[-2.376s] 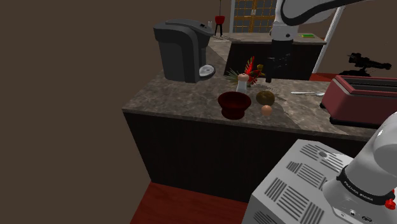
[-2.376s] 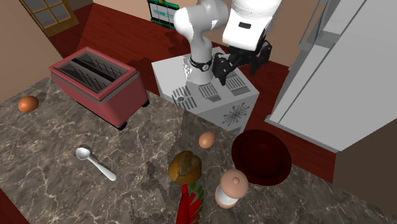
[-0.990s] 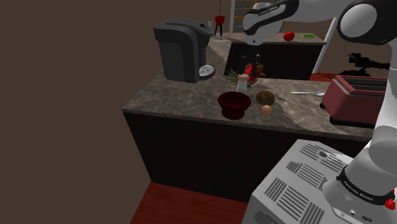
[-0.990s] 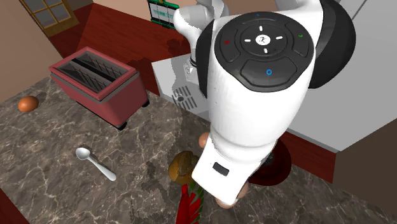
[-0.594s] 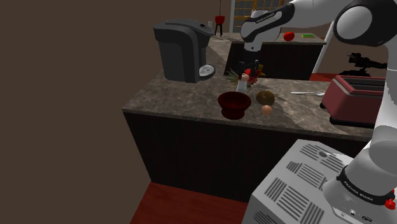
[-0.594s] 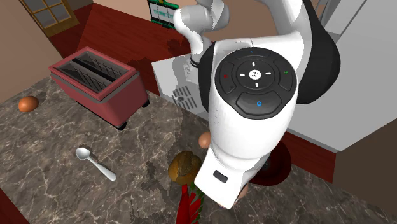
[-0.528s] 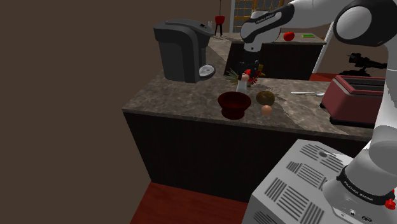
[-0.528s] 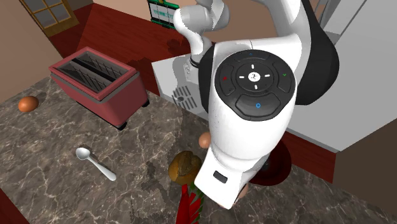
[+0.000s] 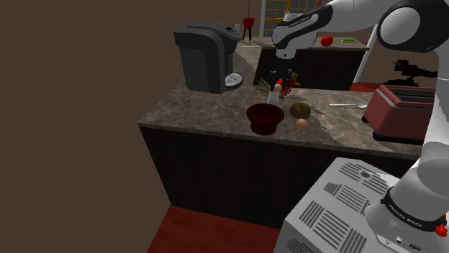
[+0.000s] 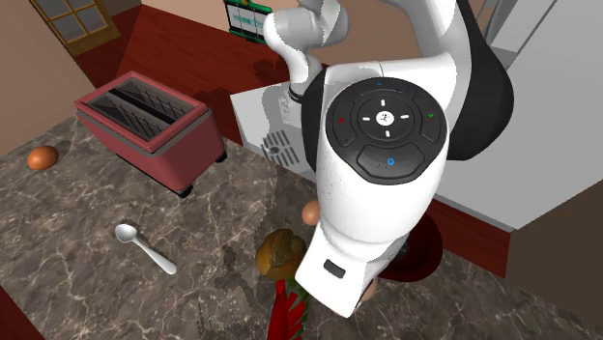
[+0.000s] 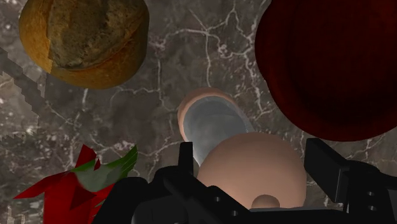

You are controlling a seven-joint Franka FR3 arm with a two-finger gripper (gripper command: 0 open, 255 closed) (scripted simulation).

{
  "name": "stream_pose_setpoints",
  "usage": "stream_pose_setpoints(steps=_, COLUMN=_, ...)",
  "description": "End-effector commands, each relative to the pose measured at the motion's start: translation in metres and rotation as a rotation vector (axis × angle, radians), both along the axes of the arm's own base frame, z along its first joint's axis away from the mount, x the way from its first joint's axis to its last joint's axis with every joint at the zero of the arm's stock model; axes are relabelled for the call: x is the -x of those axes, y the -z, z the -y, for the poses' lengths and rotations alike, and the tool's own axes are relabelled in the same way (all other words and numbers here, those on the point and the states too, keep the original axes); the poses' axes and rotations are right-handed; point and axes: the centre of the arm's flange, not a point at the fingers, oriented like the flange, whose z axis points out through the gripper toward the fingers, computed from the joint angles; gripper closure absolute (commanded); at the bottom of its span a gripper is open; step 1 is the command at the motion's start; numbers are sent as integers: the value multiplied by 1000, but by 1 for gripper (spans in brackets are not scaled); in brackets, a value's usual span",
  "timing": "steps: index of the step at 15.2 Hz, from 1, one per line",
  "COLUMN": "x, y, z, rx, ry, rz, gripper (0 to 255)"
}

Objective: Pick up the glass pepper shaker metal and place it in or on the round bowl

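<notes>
The white arm [image 9: 345, 14] reaches out over the worktop [image 9: 209, 108], wrist bent so the tool [image 11: 253, 172] points straight down onto the pepper shaker [image 11: 216, 127]. Its fingers [image 11: 186, 162] stand spread apart, one on either side of the shaker's rounded cap, not clasping it. The shaker stands upright on the worktop, just beside the dark red bowl [image 11: 331, 63]

shaker [image 11: 224, 137] on counter [image 11: 159, 70] just beside bowl [image 11: 331, 63], bread [image 11: 83, 38] near both

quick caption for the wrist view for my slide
Open gripper straddling the pepper shaker on the marbled counter, dark red bowl beside it.
</notes>
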Motion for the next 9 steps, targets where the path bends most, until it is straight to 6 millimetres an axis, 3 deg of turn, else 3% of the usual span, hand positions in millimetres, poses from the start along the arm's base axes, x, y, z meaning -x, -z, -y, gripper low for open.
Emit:
stream_pose_setpoints(steps=1, x=0, y=0, z=0, rx=0, ry=0, rz=-1, gripper=255)
stream_pose_setpoints(steps=9, x=0, y=-5, z=0, rx=0, ry=0, rz=-1, gripper=255)
